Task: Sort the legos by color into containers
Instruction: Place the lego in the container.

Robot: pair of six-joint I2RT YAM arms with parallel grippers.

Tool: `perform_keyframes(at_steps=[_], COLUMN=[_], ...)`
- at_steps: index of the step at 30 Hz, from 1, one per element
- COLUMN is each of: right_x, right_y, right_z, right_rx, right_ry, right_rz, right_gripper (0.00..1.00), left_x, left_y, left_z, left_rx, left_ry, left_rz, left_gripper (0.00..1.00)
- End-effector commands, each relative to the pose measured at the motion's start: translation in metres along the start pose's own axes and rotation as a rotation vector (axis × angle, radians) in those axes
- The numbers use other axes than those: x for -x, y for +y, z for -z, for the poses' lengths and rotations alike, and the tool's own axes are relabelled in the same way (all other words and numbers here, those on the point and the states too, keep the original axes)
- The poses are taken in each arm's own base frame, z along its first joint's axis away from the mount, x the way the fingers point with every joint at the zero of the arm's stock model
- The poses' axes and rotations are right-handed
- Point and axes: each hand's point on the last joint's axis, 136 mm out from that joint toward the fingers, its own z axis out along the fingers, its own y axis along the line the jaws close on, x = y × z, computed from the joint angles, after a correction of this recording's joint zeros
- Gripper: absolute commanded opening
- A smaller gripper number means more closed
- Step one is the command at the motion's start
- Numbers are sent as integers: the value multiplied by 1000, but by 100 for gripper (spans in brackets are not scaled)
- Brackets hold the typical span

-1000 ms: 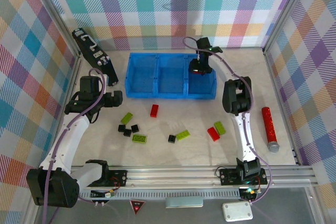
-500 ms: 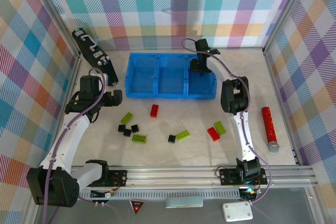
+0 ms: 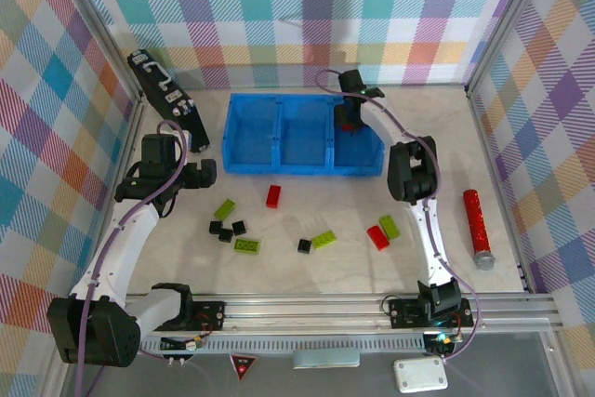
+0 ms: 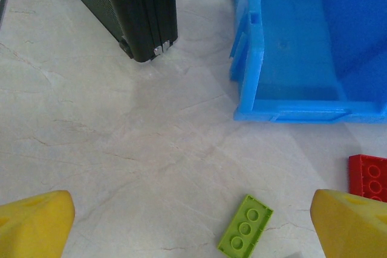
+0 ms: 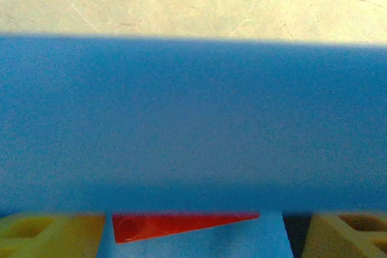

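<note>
- The right end effector point(image 3: 350, 120) hung over the right compartment point(image 3: 368, 148) of the blue bin point(image 3: 279, 167), at the far side of the desk point(image 3: 307, 276)
- In the right wrist view its yellow fingers point(image 5: 51, 234) stood parted, with a red brick point(image 5: 181, 225) between them against the blue interior; a gap showed on the brick's right side, so the brick was judged released rather than clamped
- Whether the brick rested on the compartment floor could not be told
- The step in hand was judged to be the drop of a red piece; it would be done well by spreading the jaws fully, then rising straight up so that neither finger catches the bin wall or drags the brick out
- The left end effector point(image 4: 193, 228) was wide apart and empty, high over the desk near a lime brick point(image 4: 245, 234), just in front of the bin's left corner
- The other legos lay loose in front of the bin: two red point(image 3: 273, 195), four lime point(image 3: 247, 245) and four black point(image 3: 304, 245)
- The middle and left compartments looked empty, so most of the sorting was judged still to do
</note>
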Motion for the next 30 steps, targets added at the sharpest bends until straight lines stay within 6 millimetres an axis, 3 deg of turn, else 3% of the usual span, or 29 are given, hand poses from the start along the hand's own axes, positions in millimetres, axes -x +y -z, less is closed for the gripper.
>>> perform_keyframes(at_steps=[1,18,30], right_x=[12,13,1], right_y=[-1,30,46], right_z=[9,26,9], right_rx=[-32,126,210], right_ry=[-43,-37,6], right_rz=[20,34,19], right_gripper=[78,59,59], left_x=[-2,-2,-3], left_y=[-5,-7,-4], left_z=[1,4,4], left_rx=[-23,-36,-22], left_ry=[-6,-13,-14], left_rz=[-21,-18,-20], left_gripper=[100,100,100])
